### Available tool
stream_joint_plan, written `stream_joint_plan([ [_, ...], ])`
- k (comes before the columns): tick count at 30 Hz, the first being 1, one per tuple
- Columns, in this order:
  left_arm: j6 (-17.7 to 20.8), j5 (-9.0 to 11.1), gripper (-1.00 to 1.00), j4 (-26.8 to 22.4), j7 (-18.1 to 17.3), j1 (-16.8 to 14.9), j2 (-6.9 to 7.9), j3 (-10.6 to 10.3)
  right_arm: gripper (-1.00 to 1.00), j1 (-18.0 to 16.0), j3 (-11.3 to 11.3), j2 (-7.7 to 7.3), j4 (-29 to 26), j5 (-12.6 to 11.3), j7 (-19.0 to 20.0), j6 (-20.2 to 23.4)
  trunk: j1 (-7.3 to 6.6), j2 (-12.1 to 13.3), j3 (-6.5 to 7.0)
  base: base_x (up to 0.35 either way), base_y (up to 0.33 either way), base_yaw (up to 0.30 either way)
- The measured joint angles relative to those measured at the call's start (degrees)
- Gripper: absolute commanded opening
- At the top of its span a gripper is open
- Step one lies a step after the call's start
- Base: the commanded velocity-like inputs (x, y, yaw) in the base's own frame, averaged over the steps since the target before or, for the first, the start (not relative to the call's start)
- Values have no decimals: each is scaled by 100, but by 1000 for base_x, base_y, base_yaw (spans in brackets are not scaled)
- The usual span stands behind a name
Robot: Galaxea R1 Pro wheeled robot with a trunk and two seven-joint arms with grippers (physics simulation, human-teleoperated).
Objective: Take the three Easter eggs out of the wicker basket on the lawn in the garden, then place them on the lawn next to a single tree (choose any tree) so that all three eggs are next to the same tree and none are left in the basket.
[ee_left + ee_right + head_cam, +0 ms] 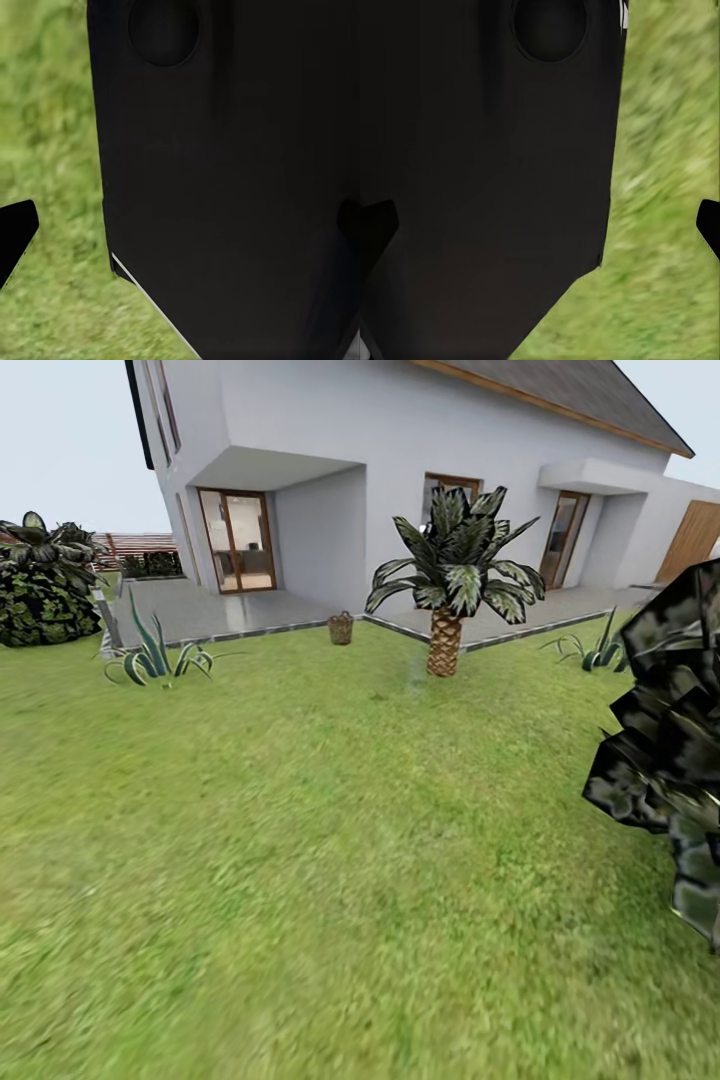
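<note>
Head view: wicker basket [341,628] far across lawn [300,840].

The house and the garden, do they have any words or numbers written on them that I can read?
No, none: there are no words, numbers or signs to read here.
The house has plain pale walls and brown-framed doors, with no writing.
The wicker basket on the lawn has no label.
The palm and the bushes carry no signs.
The wrist views show black robot parts and grass, without print.
</note>
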Motion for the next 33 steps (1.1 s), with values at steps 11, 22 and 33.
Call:
stream_joint_plan([
  [11,1,-2,100,0,0,0,0,0,100,0,1,0,0,7,0,0,0,0,0,323,73,0],
  [22,2,-1,100,0,0,0,0,0,100,0,22,-12,-1,31,8,0,0,0,0,323,73,0],
  [33,2,-2,100,0,0,0,0,0,100,1,11,0,-3,-13,4,-441,0,0,0,323,73,0],
])
